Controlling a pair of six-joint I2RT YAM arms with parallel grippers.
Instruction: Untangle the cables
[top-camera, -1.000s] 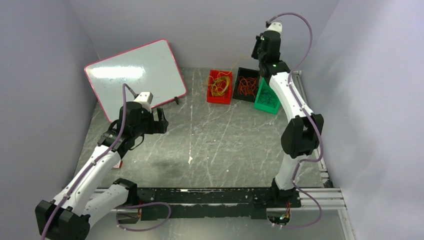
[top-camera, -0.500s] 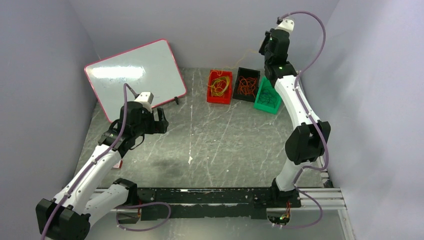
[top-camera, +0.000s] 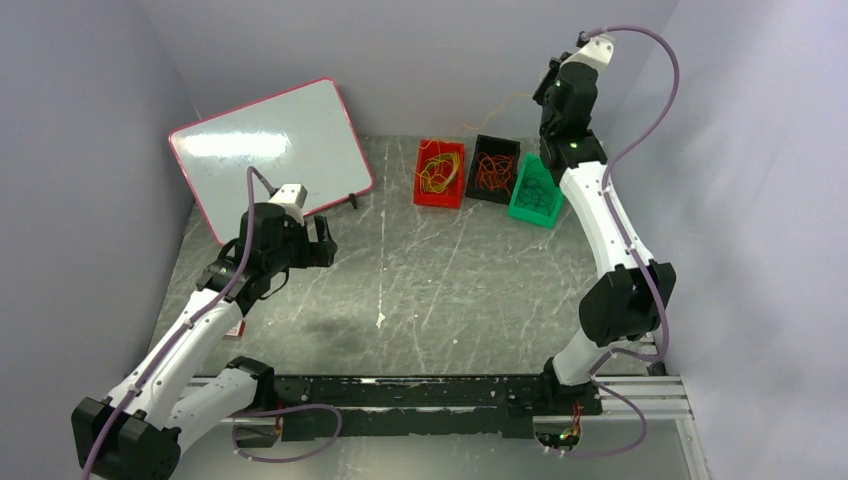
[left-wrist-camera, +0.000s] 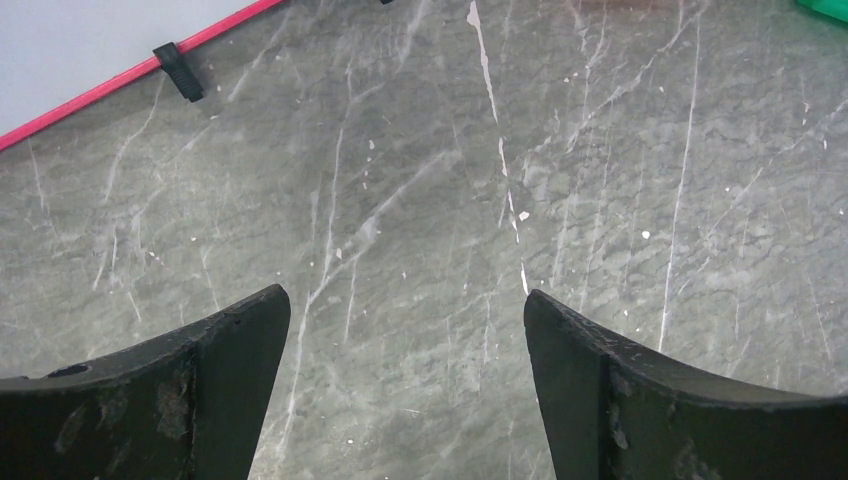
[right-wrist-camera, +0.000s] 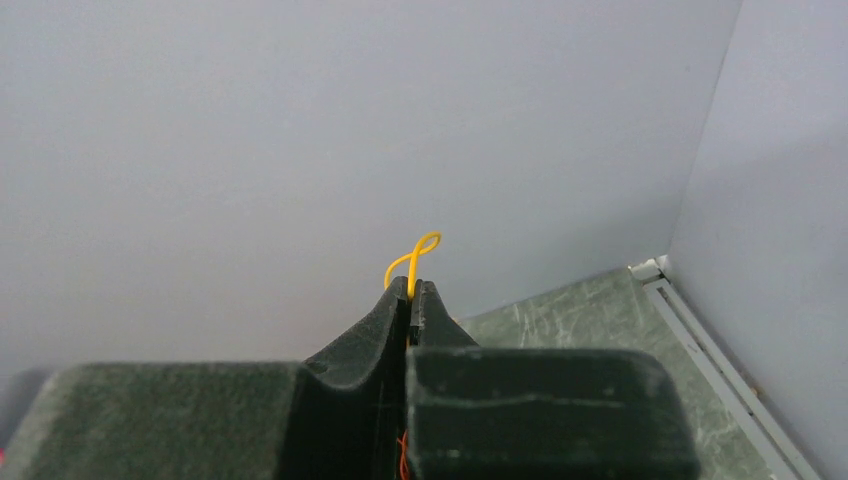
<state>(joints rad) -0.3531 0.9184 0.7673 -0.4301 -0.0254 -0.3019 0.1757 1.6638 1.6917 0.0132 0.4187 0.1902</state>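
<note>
At the back of the worktop (top-camera: 430, 290) stand three bins side by side. The red bin (top-camera: 437, 201) holds yellow cables (top-camera: 438, 170), the black bin (top-camera: 490, 199) orange-red cables (top-camera: 493, 172), and the green bin (top-camera: 530, 218) dark cables (top-camera: 537, 192). The right gripper (top-camera: 546, 93) hangs high above them by the back wall, so the red bin lies below it and to its left. The left gripper (top-camera: 322, 240) is well apart, beside the whiteboard (top-camera: 270, 140), so the right arm is far nearer.

From the left wrist, the fingers (left-wrist-camera: 200, 400) stand wide apart over bare worktop, with nothing between them.

From the right wrist, the jaws are pressed together on a yellow cable (right-wrist-camera: 415, 255). Its loop pokes out past the tips, and the rest runs back out of sight. Nothing stands in the way of lowering it.
</note>
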